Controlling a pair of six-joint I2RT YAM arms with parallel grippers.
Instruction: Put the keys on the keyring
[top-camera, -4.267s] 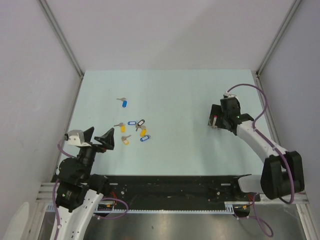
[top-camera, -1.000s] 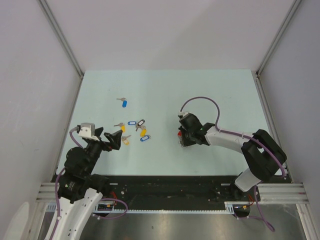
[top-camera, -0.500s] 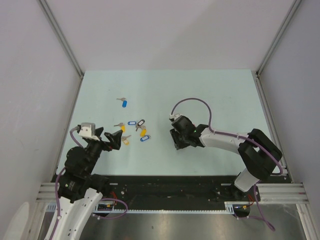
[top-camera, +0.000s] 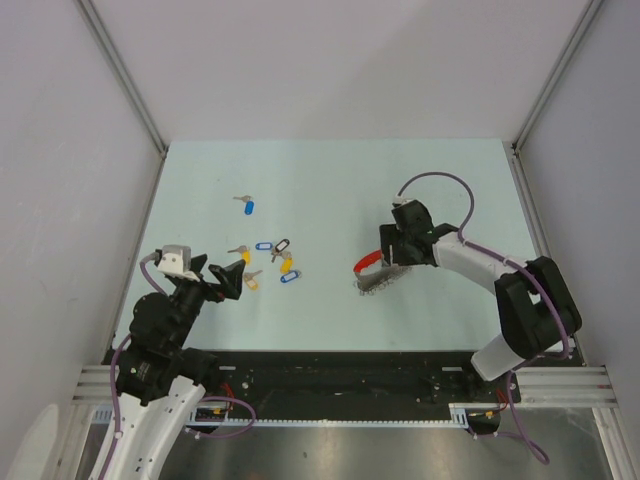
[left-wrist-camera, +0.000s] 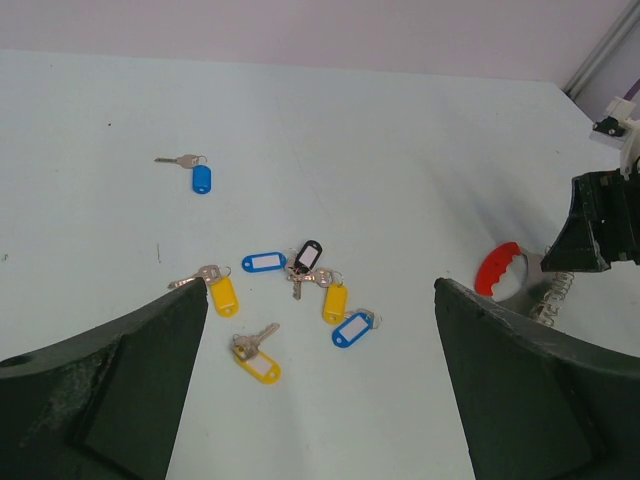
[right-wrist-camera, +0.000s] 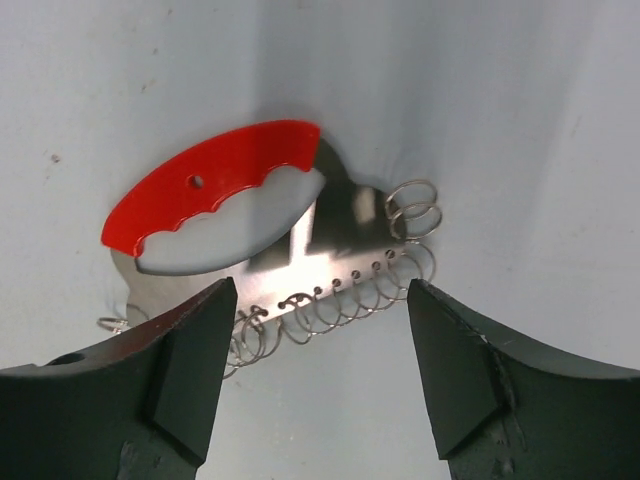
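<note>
The keys (top-camera: 270, 262) lie in a loose cluster on the pale table, with blue, yellow and dark tags; one blue-tagged key (top-camera: 247, 205) lies apart, farther back. They show in the left wrist view (left-wrist-camera: 300, 290) too. The keyring (top-camera: 370, 270), a red arc on a grey metal plate with wire loops, lies flat mid-table. My right gripper (top-camera: 392, 250) is open and empty just right of it; in the right wrist view (right-wrist-camera: 320, 370) the keyring (right-wrist-camera: 215, 195) lies just beyond the fingertips. My left gripper (top-camera: 215, 280) is open and empty, left of the keys (left-wrist-camera: 318, 300).
Grey walls with metal corner posts (top-camera: 125, 80) enclose the table on three sides. A black rail (top-camera: 340, 380) runs along the near edge between the arm bases. The right arm's purple cable (top-camera: 440, 180) loops above its wrist.
My right gripper brought the keyring leftwards to mid-table, let it go and drew back to the right, open. The left arm edged towards the keys early on, then stayed still.
</note>
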